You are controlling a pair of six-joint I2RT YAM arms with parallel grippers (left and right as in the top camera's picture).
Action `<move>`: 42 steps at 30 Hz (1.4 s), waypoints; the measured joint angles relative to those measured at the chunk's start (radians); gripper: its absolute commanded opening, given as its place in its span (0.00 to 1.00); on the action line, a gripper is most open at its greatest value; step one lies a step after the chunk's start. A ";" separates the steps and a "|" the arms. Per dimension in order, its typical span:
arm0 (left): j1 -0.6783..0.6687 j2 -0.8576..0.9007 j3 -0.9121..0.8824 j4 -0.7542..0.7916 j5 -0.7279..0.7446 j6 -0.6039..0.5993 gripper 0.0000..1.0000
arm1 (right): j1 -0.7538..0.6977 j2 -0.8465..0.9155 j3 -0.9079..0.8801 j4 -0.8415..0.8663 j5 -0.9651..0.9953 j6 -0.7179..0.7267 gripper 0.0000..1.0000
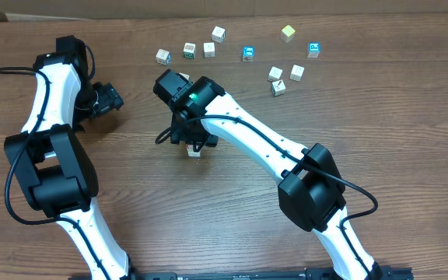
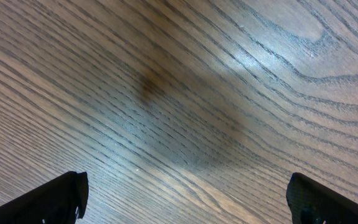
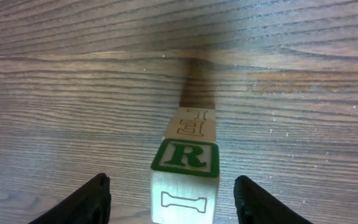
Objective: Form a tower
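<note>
The tower [image 3: 185, 163] is three pale wooden cubes, one on another. The upper cube has a green R on its side face, and the middle cube [image 3: 195, 122] shows an E. My right gripper [image 3: 171, 186] is open and straddles the upper cube, with a gap on each side between the cube and the black fingers [image 3: 92, 199]. From overhead the right gripper [image 1: 194, 145] hides most of the tower [image 1: 195, 152]. My left gripper [image 1: 107, 99] is at the table's left. In its wrist view the left gripper [image 2: 186, 190] is wide open over bare wood.
Several loose pale cubes [image 1: 209, 50] lie in a row at the back of the table [image 1: 379, 124]. Among them are two blue-faced cubes [image 1: 248, 53] and a yellow cube [image 1: 288, 33]. Three more pale cubes [image 1: 278, 88] sit to the right.
</note>
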 measured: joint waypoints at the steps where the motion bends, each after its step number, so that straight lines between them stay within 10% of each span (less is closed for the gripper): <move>1: 0.000 0.000 0.000 0.000 0.000 0.000 1.00 | -0.001 0.000 0.001 0.002 -0.002 0.000 0.64; 12: 0.000 0.000 0.000 0.000 0.000 0.000 1.00 | -0.101 0.000 0.065 -0.027 -0.010 -0.045 0.65; 22: 0.000 0.000 0.000 0.000 0.000 0.000 1.00 | -0.188 0.000 0.065 -0.185 -0.025 -0.049 0.04; 42: 0.000 0.000 0.000 0.000 0.000 0.000 1.00 | -0.158 0.000 0.025 -0.176 -0.175 -0.137 0.04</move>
